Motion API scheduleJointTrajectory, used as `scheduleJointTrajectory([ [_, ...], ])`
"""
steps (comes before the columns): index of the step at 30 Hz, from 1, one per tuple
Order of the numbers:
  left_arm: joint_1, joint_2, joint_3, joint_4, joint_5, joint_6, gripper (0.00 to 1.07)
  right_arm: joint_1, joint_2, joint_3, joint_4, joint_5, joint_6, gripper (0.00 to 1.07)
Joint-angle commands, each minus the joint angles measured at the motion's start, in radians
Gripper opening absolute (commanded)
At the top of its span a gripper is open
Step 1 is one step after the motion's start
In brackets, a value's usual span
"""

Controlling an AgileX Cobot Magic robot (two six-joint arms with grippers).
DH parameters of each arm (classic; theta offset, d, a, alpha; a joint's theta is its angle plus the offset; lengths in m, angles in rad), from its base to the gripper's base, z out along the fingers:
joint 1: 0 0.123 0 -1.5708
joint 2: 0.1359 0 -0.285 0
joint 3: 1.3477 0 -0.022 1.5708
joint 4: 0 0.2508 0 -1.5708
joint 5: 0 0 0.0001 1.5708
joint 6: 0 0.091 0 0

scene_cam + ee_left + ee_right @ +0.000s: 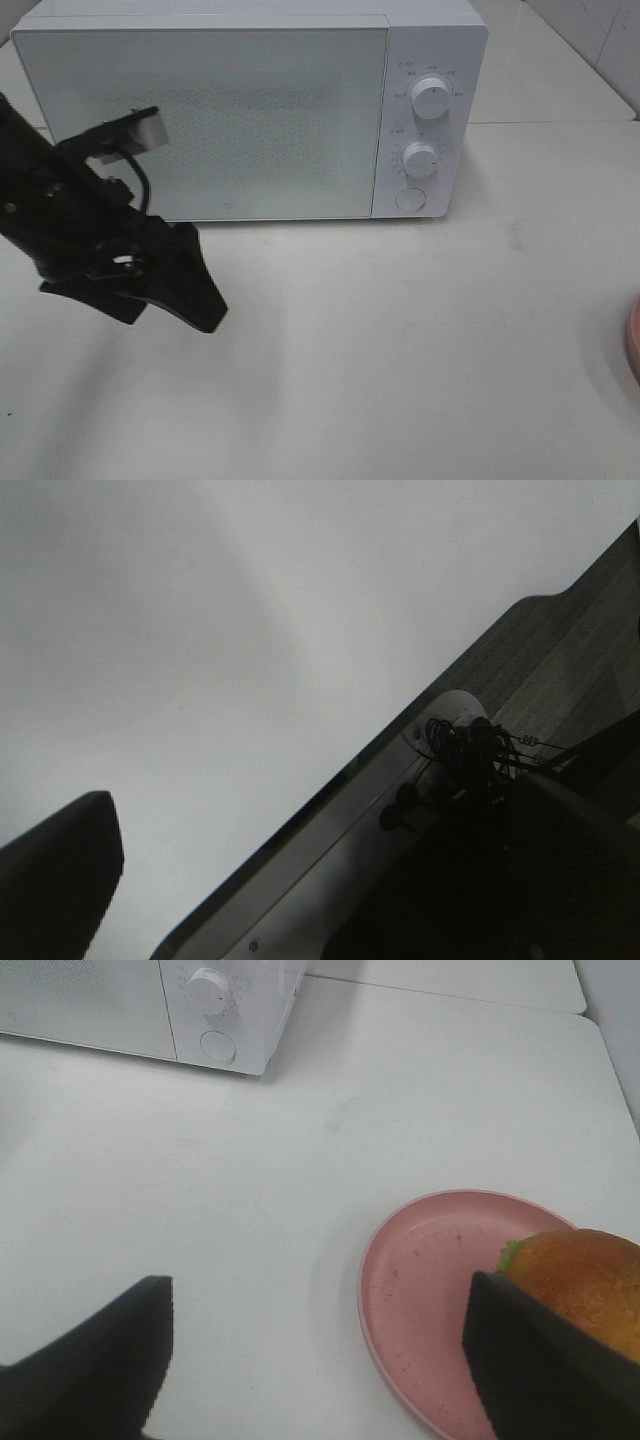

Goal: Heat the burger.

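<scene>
The burger (585,1280), with a golden-brown bun and a green lettuce frill, sits on the round pink plate (420,1290) in the right wrist view. My right gripper (320,1380) is open and empty just above the plate, and one fingertip (540,1360) overlaps the burger's near side. The white microwave (250,110) stands at the back with its door closed. My left gripper (172,315) is open and empty, low over the table in front of the door's left part. One of its fingers (60,880) shows in the left wrist view, over the white table.
Only the plate's rim (634,340) shows at the right edge of the high view. The microwave has two dials (430,98) and a round button (409,199) on its right panel. A white wall edge runs at the back right.
</scene>
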Motion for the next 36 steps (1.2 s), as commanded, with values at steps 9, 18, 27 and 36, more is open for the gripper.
scheduleJointTrajectory([
  [9,0.233,-0.259,0.025,0.365,0.185,-0.352,1.03,-0.003,-0.026,0.004,-0.002,0.001,0.005,0.76],
  [18,0.369,-0.554,0.174,0.577,0.205,-0.506,1.03,-0.003,-0.026,0.004,-0.002,0.001,0.005,0.76],
  [27,0.387,-0.869,0.363,0.613,0.116,-0.479,1.03,-0.003,-0.026,0.004,-0.002,0.001,0.005,0.76],
  [36,0.387,-1.202,0.453,0.598,0.059,-0.478,1.03,-0.003,-0.026,0.004,-0.002,0.001,0.005,0.76],
])
